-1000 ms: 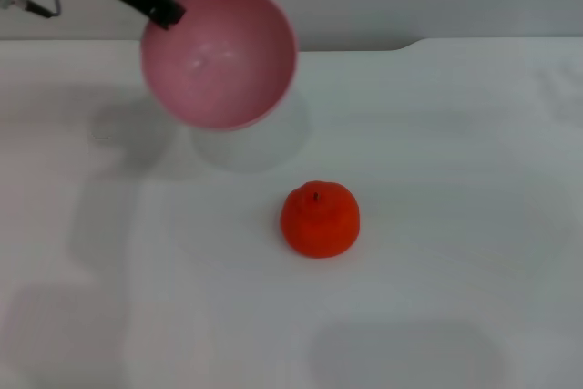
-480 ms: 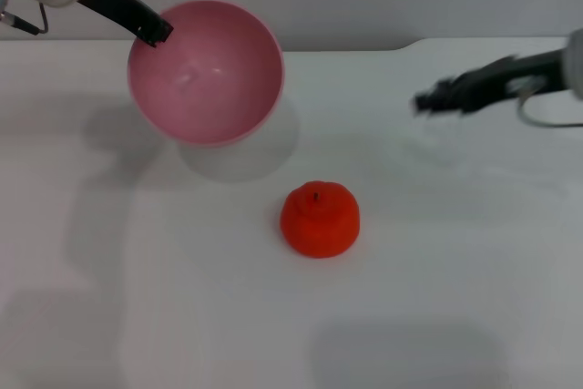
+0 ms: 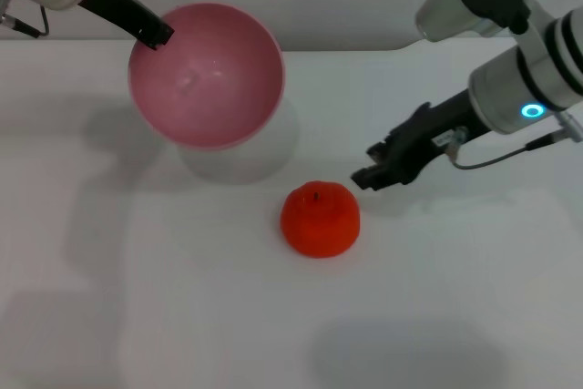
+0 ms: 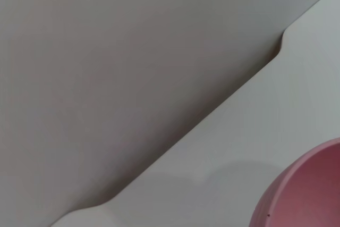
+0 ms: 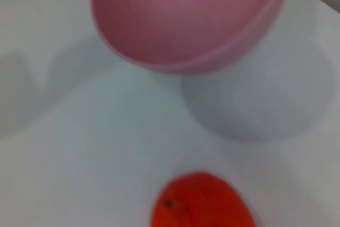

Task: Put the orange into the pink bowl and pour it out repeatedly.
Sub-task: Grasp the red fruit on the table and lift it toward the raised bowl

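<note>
Reaching for the small red-orange fruit (image 3: 319,218) on the white bench (image 3: 455,316), just beside right jaws (image 3: 368,174), partly open, exact aperture untellable; left jaws (image 3: 160,34) gripping the tilted glossy pink plastic bowl (image 3: 205,75); next needing descent and closing.

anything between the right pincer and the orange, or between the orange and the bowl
Nothing visible. The right pincer sits just beside the orange over bare table. The pink bowl, held tilted above the table by the left pincer, has only open surface between.
</note>
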`<act>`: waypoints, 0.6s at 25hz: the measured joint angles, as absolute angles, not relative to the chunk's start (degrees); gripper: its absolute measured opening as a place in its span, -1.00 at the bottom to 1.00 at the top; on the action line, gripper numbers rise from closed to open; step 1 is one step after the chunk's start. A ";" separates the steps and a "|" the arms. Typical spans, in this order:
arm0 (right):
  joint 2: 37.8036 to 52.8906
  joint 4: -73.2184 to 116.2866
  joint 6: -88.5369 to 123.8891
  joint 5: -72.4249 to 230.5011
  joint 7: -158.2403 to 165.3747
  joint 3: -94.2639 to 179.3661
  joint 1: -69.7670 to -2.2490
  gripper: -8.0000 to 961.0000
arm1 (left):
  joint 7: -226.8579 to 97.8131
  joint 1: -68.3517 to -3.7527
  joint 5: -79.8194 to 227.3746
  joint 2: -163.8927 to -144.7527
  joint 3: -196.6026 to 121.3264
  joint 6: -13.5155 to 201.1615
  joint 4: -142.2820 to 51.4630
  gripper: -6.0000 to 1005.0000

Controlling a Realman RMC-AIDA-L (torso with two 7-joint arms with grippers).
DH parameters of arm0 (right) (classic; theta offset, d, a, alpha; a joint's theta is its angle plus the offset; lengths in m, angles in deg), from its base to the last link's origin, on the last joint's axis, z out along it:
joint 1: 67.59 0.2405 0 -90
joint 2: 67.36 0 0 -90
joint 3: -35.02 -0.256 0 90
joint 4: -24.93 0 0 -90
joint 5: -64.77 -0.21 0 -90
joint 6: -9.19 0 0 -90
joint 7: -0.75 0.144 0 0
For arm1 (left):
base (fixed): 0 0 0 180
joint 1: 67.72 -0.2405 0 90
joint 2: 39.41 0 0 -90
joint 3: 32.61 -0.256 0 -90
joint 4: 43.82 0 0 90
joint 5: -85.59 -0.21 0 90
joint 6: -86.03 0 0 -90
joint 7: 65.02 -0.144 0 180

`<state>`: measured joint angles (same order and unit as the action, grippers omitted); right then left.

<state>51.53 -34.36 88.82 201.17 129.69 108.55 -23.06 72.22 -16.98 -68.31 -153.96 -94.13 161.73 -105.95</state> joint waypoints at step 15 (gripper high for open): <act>51.71 -31.26 77.00 190.71 129.64 120.87 -25.36 0.31 | 72.09 -17.22 -68.30 -154.43 -95.59 162.57 -106.25 -0.90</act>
